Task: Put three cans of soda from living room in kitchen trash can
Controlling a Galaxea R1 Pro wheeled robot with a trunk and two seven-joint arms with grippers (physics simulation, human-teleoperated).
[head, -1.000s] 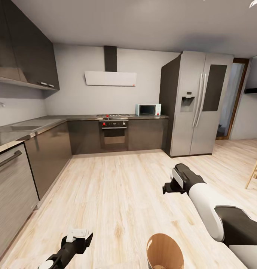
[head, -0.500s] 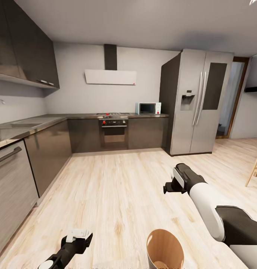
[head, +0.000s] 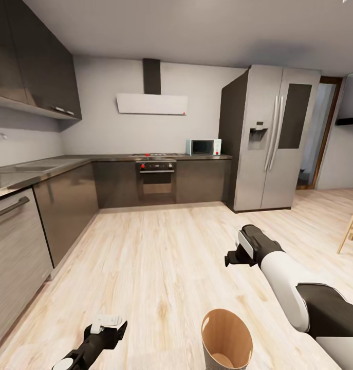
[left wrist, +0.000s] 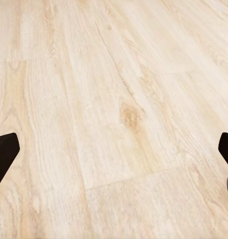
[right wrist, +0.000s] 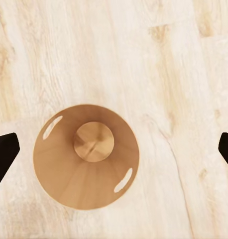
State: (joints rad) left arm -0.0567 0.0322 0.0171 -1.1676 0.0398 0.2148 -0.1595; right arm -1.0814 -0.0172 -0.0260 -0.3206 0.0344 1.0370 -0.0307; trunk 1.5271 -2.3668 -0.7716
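You are looking down at the tash can (head: 226, 345), standing upright on the wood floor (head: 161, 257) right in front of your base, its brown inside open upward and empty, no soda can in it. In your right wrist view the tash can (right wrist: 86, 157) is sitting almost straight below the right gripper (right wrist: 114, 149), whose fingers are spread wide and holding nothing. Your right arm is the nearer one; the left gripper (left wrist: 114, 152) is hanging over bare floor beside the bin, also spread wide and empty. Farther off, the dark cabinets (head: 68, 205), oven (head: 156, 180), microwave (head: 203, 147) and steel fridge (head: 271, 139) are lining the kitchen walls.
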